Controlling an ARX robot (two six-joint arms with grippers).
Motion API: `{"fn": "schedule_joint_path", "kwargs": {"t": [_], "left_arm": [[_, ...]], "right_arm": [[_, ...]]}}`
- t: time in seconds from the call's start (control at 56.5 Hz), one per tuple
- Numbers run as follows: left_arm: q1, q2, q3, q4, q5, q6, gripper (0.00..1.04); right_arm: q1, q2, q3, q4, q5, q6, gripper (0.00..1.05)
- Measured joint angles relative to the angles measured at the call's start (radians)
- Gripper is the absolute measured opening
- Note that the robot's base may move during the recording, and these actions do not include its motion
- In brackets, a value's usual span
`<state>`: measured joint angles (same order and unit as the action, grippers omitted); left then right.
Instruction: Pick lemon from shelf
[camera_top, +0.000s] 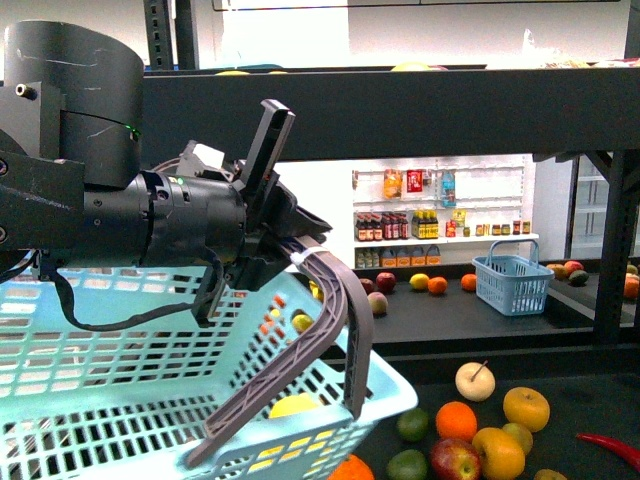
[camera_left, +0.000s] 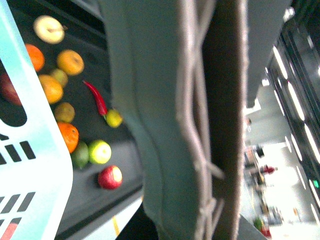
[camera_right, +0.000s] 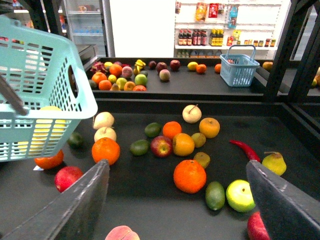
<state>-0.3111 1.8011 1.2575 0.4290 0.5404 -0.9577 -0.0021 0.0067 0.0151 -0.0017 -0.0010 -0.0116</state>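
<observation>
I think the lemon (camera_top: 295, 405) sits inside the pale basket (camera_top: 120, 400), showing yellow through the holes, low in the middle of the front view. The left jaws are clenched on the basket handle (camera_top: 330, 330). The right jaws are released and hold nothing. A lemon is light, firm and a bit slippery, so grab its fat middle. On the shelf (camera_top: 400, 110) I count a few more yellow ones (camera_top: 419, 282) on the far desk, a second, blue basket (camera_top: 512, 285) and one red chilli (camera_right: 244, 149)

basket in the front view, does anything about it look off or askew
Yes. The basket hangs tilted from the left gripper, which is shut on its grey handle, so one corner dips toward the fruit on the shelf. A yellow fruit lies inside against the low wall.
</observation>
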Motion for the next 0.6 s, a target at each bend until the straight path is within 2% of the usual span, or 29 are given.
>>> {"fn": "schedule_joint_path", "kwargs": {"t": [0.053, 0.212, 0.354, 0.478, 0.602], "left_arm": [[0.005, 0.000, 0.000, 0.021, -0.069, -0.035, 0.07], [0.053, 0.002, 0.000, 0.137, -0.205, -0.118, 0.07], [0.131, 0.005, 0.000, 0.259, -0.304, -0.213, 0.07], [0.205, 0.014, 0.000, 0.327, -0.344, -0.289, 0.07], [0.280, 0.025, -0.002, 0.377, -0.341, -0.355, 0.07]], "right_arm": [[0.000, 0.000, 0.000, 0.000, 0.000, 0.001, 0.99], [0.000, 0.000, 0.000, 0.000, 0.001, 0.001, 0.97], [0.000, -0.001, 0.000, 0.000, 0.000, 0.001, 0.97], [0.000, -0.001, 0.000, 0.000, 0.000, 0.001, 0.97], [0.000, -0.001, 0.000, 0.000, 0.000, 0.001, 0.97]]}}
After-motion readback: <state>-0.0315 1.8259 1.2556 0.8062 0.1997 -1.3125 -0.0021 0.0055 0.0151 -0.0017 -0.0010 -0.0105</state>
